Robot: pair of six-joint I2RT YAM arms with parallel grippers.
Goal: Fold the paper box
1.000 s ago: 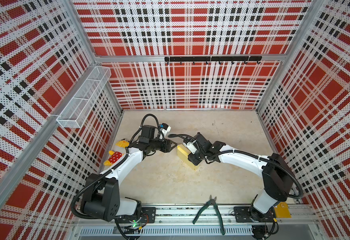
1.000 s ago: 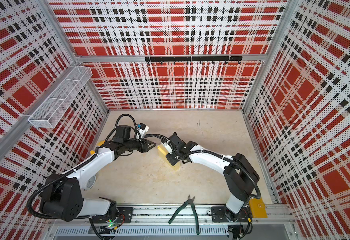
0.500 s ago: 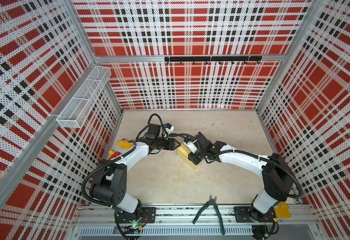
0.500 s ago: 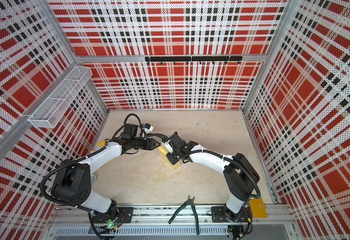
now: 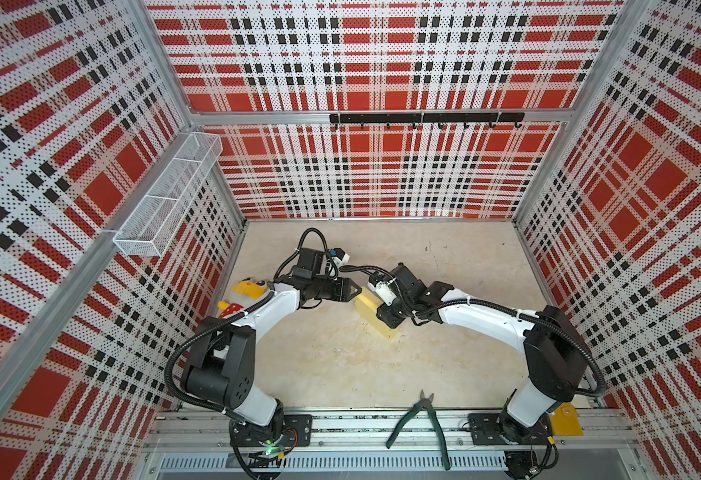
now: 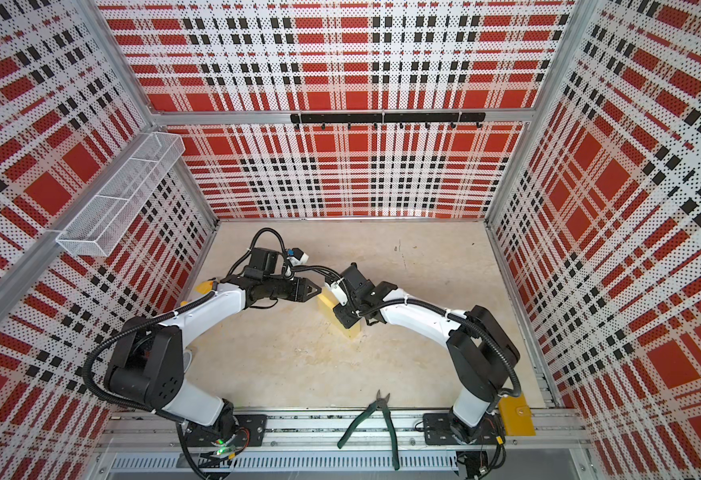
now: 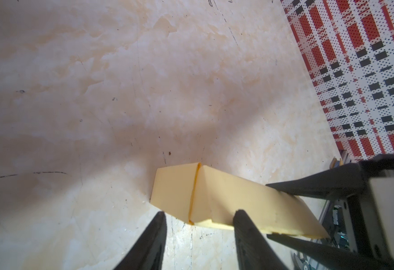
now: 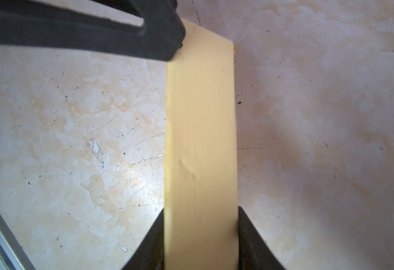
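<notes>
The paper box (image 5: 366, 304) (image 6: 327, 304) is a pale yellow, closed, narrow box standing on a long edge on the table. My right gripper (image 8: 200, 210) (image 5: 387, 311) is shut on it, one finger on each broad face (image 8: 200, 140). My left gripper (image 7: 200, 213) (image 5: 356, 289) is open at the box's far end. One of its fingers (image 7: 245, 224) overlaps a broad face of the box (image 7: 226, 196). The end's seam sits just beyond the gap between the fingers. In the right wrist view, that left finger (image 8: 158, 39) lies against the box's far end.
A yellow plush toy (image 5: 249, 291) with red dots lies by the left wall behind the left arm. Green-handled pliers (image 5: 421, 415) rest on the front rail. A wire basket (image 5: 166, 203) hangs on the left wall, and a hook rail (image 5: 423, 118) on the back wall.
My left arm has swung right, bringing its gripper from beside the box up to the box's end. The right gripper and the box have stayed in place.
</notes>
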